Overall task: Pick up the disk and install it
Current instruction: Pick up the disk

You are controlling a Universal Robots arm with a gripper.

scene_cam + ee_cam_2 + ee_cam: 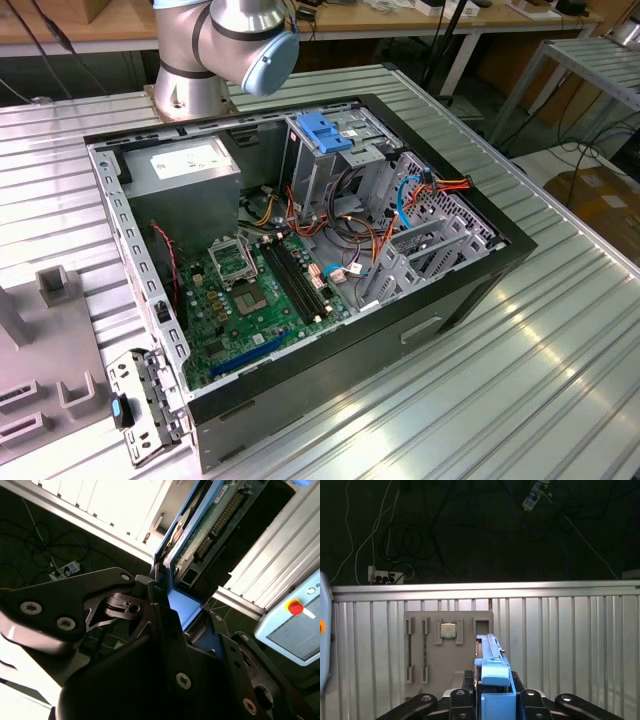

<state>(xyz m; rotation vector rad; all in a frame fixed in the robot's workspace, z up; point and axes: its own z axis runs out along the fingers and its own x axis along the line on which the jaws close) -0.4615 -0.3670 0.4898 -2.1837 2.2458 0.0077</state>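
Ribbed metal bench (500, 400) lies closest in the exterior view, and on it an open black computer case (350, 380) rests on its side. Inside the case are a green motherboard (260, 300), a grey power supply (185, 170) and a metal drive cage (320, 175) with a blue latch (322, 132) on top. At the exterior view's left, a grey fixture plate (50, 340) sits on the bench, with a small metal bracket (140, 405) just beside the case. The grey robot arm (230, 40) rises behind the case.

In the second wrist view, the black hand (175, 605) is closed on the disk (205, 525), gripping it by one end at its bright blue rail. The disk stands away from the hand, its green circuit board showing. A pale blue control pendant (295, 630) with a red button (295, 607) lies off to one side.

In the first wrist view, the hand (492, 700) clamps the disk (492, 662), which is seen edge-on with a black finger (467, 680) pressed to each side of the blue rail. Beyond the disk the fixture plate (420, 650) lies on the bench (570, 650), with a square processor chip (448, 630) seated in one of its pockets. Past the bench edge is a dark floor (470, 530) with loose cables.
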